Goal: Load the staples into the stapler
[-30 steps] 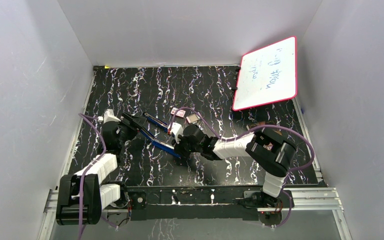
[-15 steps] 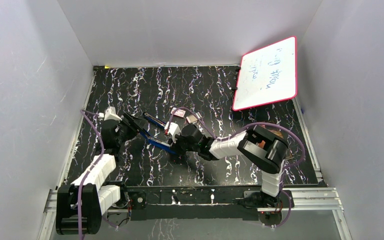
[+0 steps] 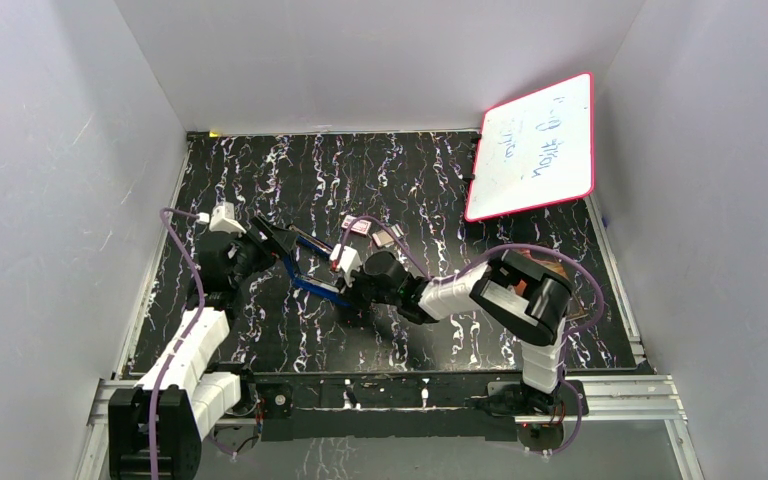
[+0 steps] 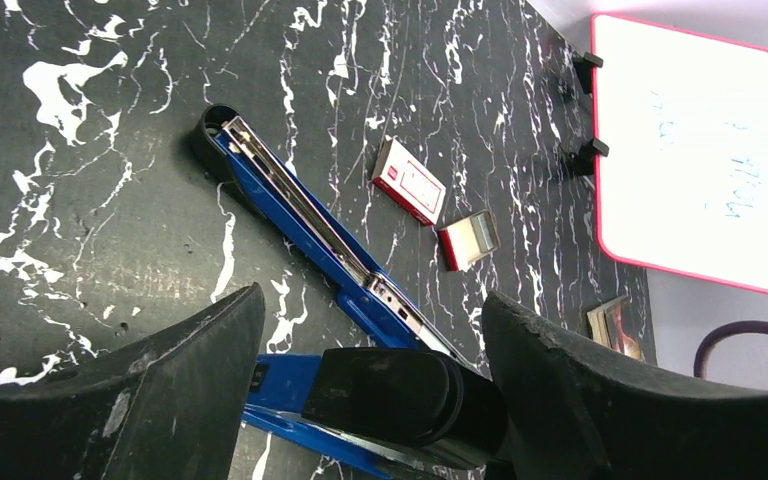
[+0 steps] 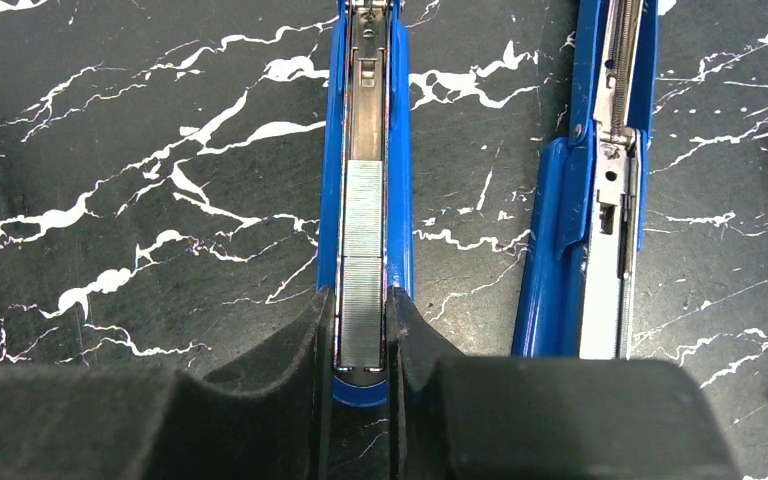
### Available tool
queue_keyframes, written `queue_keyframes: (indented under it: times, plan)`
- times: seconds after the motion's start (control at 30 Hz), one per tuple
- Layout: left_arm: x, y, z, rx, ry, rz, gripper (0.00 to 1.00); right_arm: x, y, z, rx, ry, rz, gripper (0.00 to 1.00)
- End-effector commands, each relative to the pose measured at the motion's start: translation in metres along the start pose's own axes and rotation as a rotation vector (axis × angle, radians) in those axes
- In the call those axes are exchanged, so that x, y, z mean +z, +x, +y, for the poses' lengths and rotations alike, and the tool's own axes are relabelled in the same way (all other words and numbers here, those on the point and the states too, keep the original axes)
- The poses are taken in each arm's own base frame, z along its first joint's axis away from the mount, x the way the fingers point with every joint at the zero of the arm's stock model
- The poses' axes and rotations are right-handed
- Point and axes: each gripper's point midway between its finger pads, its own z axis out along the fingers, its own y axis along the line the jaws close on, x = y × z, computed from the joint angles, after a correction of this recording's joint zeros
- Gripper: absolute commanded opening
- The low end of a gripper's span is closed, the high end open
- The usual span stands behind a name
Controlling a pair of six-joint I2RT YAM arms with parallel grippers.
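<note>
Down in the open channel of the blue stapler point(image 5: 585, 230) sit the staples point(image 5: 363, 260), a silvery-grey strip filling its near end. The right gripper point(image 5: 360, 305) is narrowed onto that channel, one finger against each blue side. The stapler lies spread open on the black marbled counter point(image 5: 110, 150). The left gripper point(image 4: 372, 298) hangs near it, jaws wide and empty. A red-and-white box point(image 4: 409, 181) lies just beyond.

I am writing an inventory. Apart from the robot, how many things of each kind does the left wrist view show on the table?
Blue stapler: 2
Red-and-white box: 1
Open red tray: 1
Whiteboard: 1
Small unclear item: 1
Total: 6
</note>
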Motion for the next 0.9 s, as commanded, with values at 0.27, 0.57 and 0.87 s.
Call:
queue_keyframes:
  times: [0.27,0.57,0.87]
  plan:
    - [-0.005,-0.007,-0.032,0.035,0.102,0.027,0.79,-0.063,-0.070,-0.009,-0.041,0.091,-0.293,0.69]
    - [-0.004,0.003,-0.051,0.028,0.177,0.076,0.79,-0.087,-0.067,-0.016,-0.035,0.145,-0.286,0.73]
    - [0.011,0.003,-0.036,0.104,0.068,0.161,0.80,-0.101,-0.046,-0.044,0.068,0.269,-0.179,0.74]
